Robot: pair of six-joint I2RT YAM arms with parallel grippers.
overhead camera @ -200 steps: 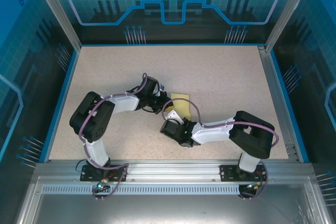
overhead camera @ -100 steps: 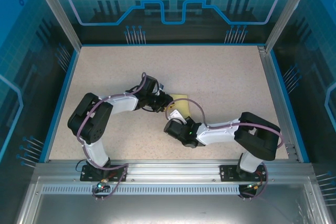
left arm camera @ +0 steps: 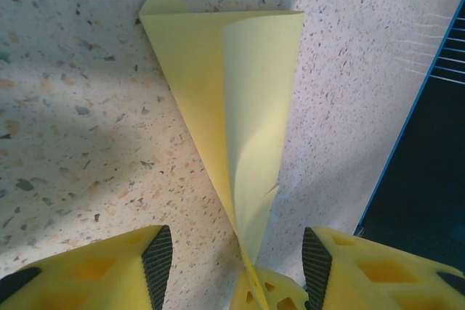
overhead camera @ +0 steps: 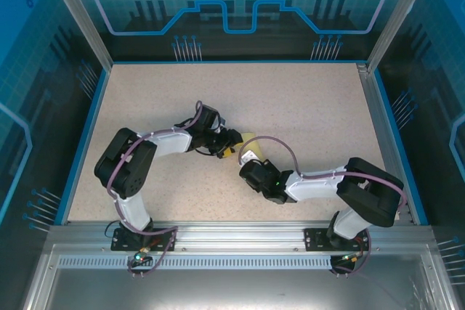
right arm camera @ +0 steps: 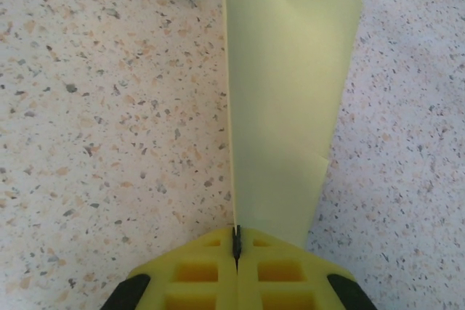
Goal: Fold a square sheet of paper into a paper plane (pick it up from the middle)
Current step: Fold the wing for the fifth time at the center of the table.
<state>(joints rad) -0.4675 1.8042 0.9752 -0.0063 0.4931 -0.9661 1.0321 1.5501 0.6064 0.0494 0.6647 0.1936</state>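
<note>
One thin yellow folded paper sheet (right arm camera: 290,92) is pinched by the right gripper (right arm camera: 236,241), likely holding its crease; the left gripper (left arm camera: 234,255) is spread.

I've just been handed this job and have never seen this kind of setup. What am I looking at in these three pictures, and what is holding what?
Two robot arms are bolted at the near edge of a speckled table. Each ends in a gripper with two fingers. The wide picture comes from a fixed camera above and behind the arms, so the left arm is on the left. The other two come from small cameras on the wrists, each looking along its own yellow fingers. The thing being worked on is a yellow paper, folded over and narrowing to a point. The right gripper is shut on the paper's edge. The left gripper is open, its fingers standing on either side of the narrow end without pinching it.
</note>
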